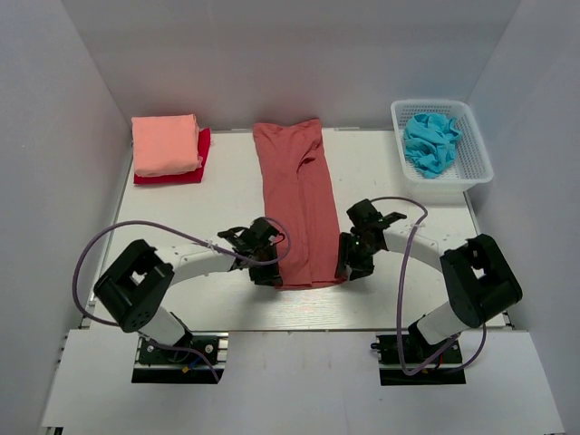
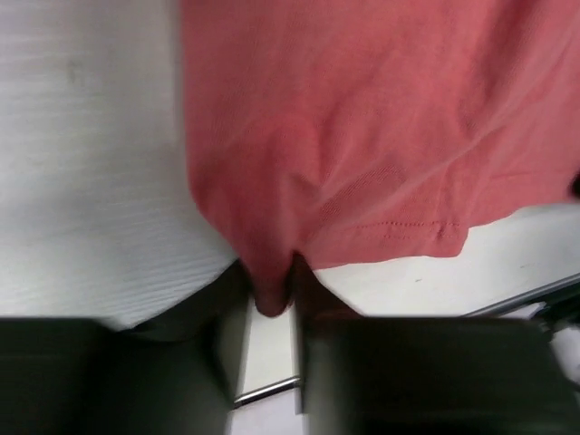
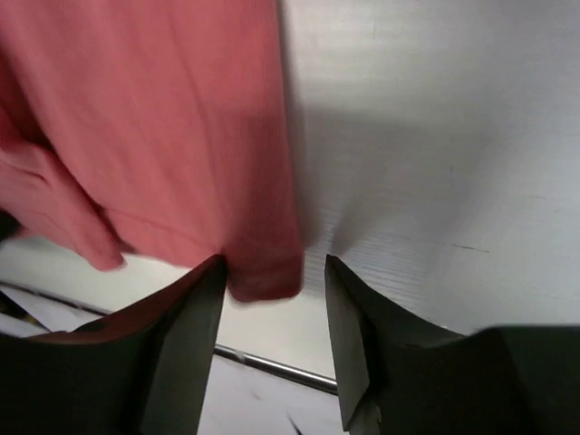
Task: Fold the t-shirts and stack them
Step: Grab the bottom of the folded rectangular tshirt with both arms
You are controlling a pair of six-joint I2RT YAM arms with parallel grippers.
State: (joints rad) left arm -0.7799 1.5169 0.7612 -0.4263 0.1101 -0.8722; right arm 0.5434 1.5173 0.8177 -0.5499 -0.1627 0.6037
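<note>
The dusty brick-red t-shirt (image 1: 297, 199) lies as a long narrow strip down the middle of the table, folded lengthwise. My left gripper (image 1: 269, 269) is closing on its near left corner; the left wrist view shows cloth (image 2: 362, 136) between the fingers (image 2: 237, 317). My right gripper (image 1: 348, 266) is open at the near right corner; the right wrist view shows that corner (image 3: 263, 272) between the parted fingers (image 3: 195, 308), against the left one. A salmon-pink folded tee (image 1: 166, 143) sits on a bright red folded tee (image 1: 201, 156) at the back left.
A white mesh basket (image 1: 443, 165) with a crumpled light-blue cloth (image 1: 430, 142) stands at the back right. White walls enclose the table on three sides. The table's near edge (image 1: 299, 328) lies a little nearer to me than both grippers.
</note>
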